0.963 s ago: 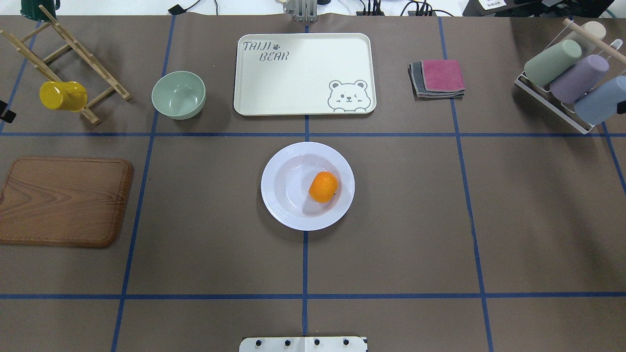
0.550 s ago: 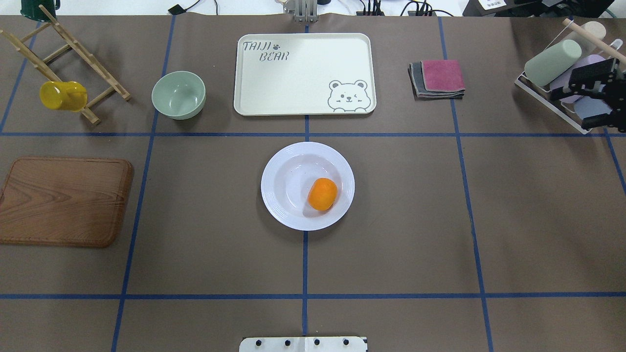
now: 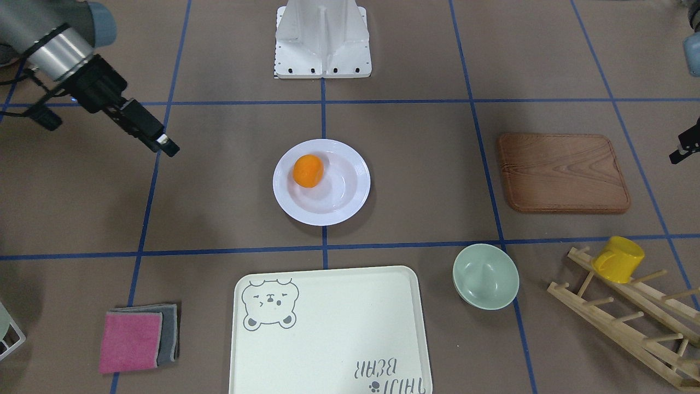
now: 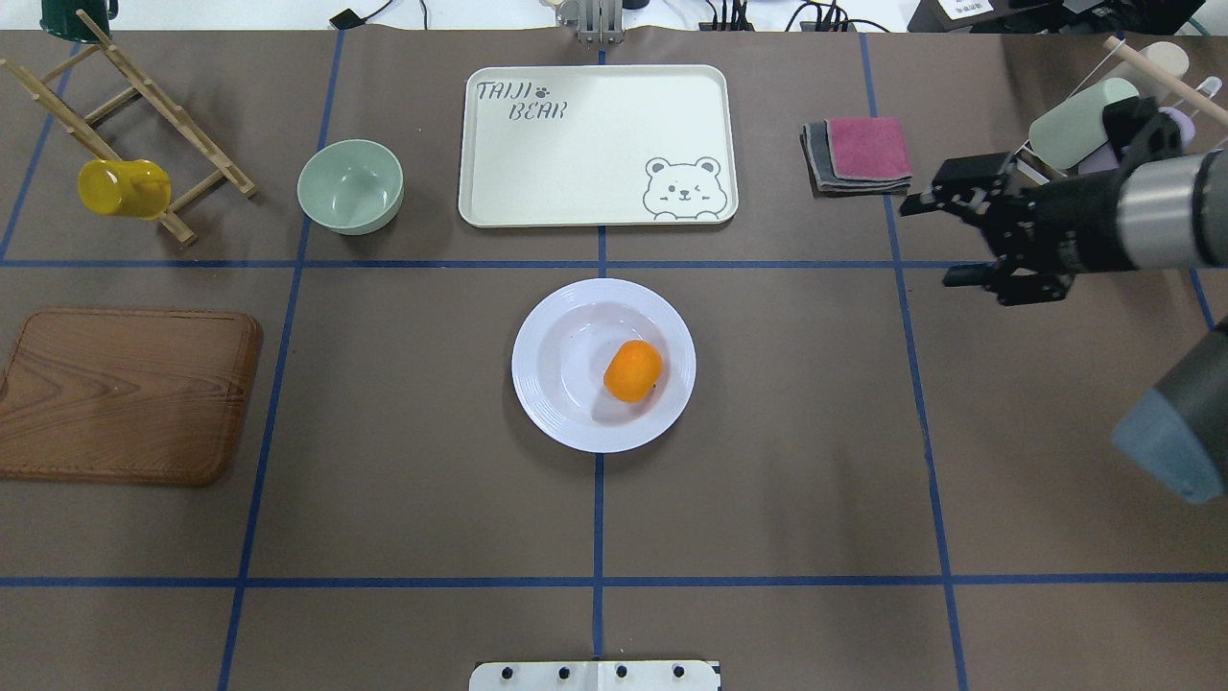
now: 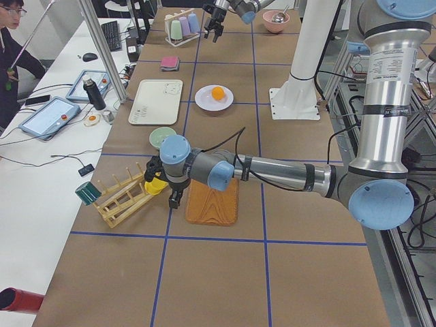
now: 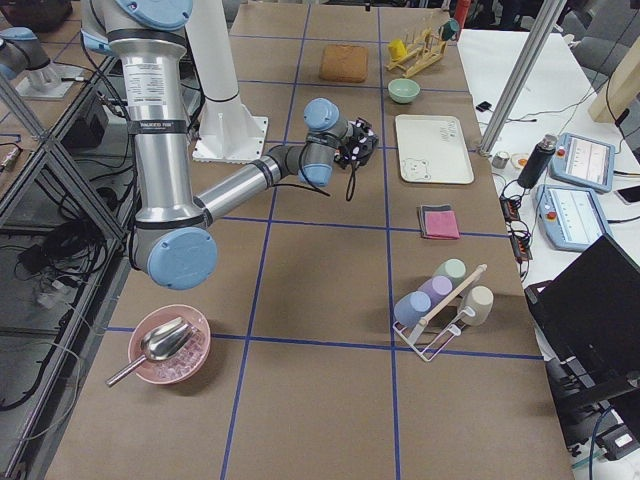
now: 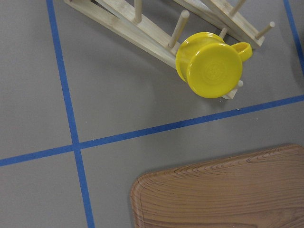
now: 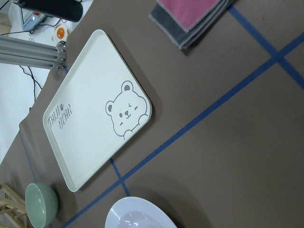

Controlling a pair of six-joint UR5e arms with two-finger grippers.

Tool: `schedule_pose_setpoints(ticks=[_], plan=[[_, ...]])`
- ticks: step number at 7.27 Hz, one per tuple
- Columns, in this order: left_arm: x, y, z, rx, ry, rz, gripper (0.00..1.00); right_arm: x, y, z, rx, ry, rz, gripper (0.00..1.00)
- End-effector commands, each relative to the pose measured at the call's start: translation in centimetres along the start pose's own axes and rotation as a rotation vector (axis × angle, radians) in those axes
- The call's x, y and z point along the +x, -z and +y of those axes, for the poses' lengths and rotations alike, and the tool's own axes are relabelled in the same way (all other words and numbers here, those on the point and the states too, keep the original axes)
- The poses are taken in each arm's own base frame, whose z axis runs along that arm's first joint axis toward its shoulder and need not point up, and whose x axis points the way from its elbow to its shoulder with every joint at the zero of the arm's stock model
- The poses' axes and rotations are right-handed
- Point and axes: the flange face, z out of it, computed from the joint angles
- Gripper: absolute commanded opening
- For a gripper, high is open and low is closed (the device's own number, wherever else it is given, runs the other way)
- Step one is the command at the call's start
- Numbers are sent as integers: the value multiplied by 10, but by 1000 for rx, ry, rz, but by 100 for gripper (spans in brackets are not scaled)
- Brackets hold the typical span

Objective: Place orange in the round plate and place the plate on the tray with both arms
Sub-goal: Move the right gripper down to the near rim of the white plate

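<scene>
The orange [image 4: 633,370] lies in the right half of the white round plate [image 4: 547,326], at the table's middle. In the front-facing view the orange [image 3: 308,171] is on the plate's [image 3: 342,203] left side. Just beyond the plate lies the cream bear tray [image 4: 595,144], bare. My right gripper [image 4: 938,240] hangs open and empty to the plate's right, near the folded cloths. My left gripper [image 5: 161,189] hovers far left by the yellow cup [image 7: 211,64]. Only its edge [image 3: 683,152] shows in the front-facing view, but its jaws stand wide open.
A pale green bowl [image 4: 350,185] stands left of the tray. A wooden board [image 4: 125,393] and a wooden rack [image 4: 144,106] sit far left. Folded cloths [image 4: 859,154] and a rack of cups [image 4: 1084,125] are at the right. A person [image 5: 13,41] stands beyond the table.
My right arm has swung in from the right edge toward the middle, gripper open. The orange has rocked slightly in the plate. The plate and tray have not moved.
</scene>
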Motion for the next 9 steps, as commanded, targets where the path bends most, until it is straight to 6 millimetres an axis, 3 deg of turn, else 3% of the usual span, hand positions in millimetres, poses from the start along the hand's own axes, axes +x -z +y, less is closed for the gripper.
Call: schedule_pose_setpoints(ticks=[1,3,4,6,7,9], plan=[[-3,-2,2,-6,14,1,99,12,-50,88,51,-55,-60,97],[-14,-9,14,-25,36,-2,99,55,-86,145,157,-23,-78,88],[-15,-9,15,-25,37,-2,99,57,-94,155,156,-67,-85,85],[-19,-12,22,-34,48,-2,99,64,-114,159,166,-75,-64,83],[-19,-12,22,-34,48,0,99,78,-127,157,181,-65,-33,83],[-24,-15,31,-43,58,0,99,81,-149,165,183,-63,-18,71]])
